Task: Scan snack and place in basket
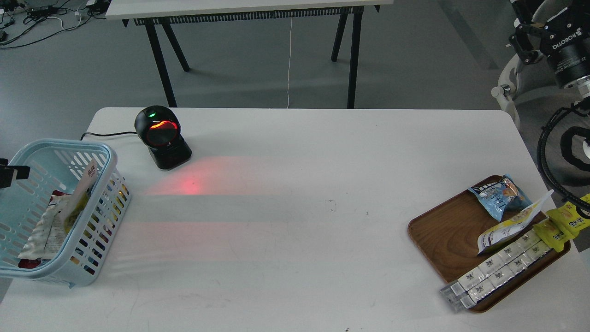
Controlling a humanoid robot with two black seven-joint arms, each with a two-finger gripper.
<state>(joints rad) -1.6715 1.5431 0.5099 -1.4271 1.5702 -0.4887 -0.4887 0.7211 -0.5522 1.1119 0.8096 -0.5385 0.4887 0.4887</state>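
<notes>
Right tool (525,46) fingers apart beyond table (295,258) edge; basket (108,152) overhangs left edge.

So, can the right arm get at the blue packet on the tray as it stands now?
Probably yes. The blue packet lies at the far end of the tray with its top uncovered. The right gripper hangs beyond the table's far right corner, and nothing stands between them.

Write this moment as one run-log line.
snack in basket | scanner lit red | right end effector raised, off table | wooden tray holds other packets
</notes>
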